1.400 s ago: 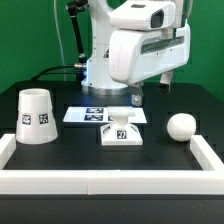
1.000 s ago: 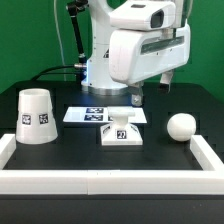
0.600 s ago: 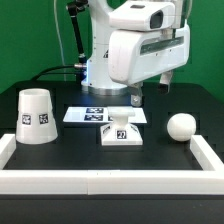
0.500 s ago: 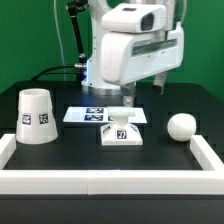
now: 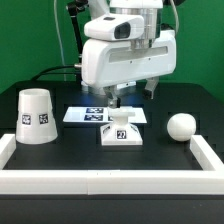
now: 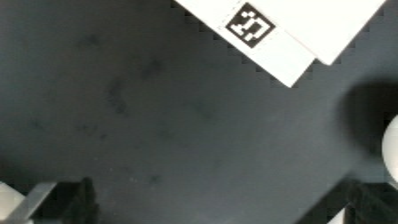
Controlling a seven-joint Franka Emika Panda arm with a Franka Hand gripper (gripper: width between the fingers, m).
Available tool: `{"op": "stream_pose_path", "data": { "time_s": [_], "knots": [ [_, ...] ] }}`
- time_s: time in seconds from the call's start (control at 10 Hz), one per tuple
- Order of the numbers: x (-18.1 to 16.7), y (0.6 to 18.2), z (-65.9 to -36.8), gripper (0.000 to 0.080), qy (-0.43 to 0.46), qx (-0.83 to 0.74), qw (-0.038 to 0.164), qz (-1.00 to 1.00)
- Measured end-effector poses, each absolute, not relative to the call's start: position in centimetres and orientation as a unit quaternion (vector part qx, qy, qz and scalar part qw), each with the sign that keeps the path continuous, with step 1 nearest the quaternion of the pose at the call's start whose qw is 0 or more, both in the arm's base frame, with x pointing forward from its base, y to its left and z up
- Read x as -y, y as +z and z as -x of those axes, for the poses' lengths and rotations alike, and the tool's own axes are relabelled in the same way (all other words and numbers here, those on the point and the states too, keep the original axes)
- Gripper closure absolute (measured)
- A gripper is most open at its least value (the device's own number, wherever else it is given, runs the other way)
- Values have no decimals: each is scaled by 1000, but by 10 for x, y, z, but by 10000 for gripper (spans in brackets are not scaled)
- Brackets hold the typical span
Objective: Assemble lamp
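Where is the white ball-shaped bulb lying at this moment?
In the exterior view, the white ball-shaped bulb lies on the black table at that view's right, apart from the small white stepped base at the centre.

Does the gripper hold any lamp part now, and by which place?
Nothing is held. The gripper is open, with only dark table between its fingers; base, bulb and shade rest on the table.
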State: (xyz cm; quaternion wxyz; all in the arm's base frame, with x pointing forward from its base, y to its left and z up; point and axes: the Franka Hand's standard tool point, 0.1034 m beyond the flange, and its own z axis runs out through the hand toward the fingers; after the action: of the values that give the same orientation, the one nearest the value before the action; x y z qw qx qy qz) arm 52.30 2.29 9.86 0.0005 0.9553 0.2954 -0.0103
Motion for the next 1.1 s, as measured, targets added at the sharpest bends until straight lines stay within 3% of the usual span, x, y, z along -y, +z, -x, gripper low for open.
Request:
{"op": "stream_pose_path", "data": {
  "time_s": [0.3,0.6,1.1],
  "knots": [
    [-16,95,-522,100,-12,-183,-9,-983],
    [0,87,-491,100,-25,-53,-9,-998],
    [4,83,-483,100,-31,-50,-9,-998]
  ]
}}
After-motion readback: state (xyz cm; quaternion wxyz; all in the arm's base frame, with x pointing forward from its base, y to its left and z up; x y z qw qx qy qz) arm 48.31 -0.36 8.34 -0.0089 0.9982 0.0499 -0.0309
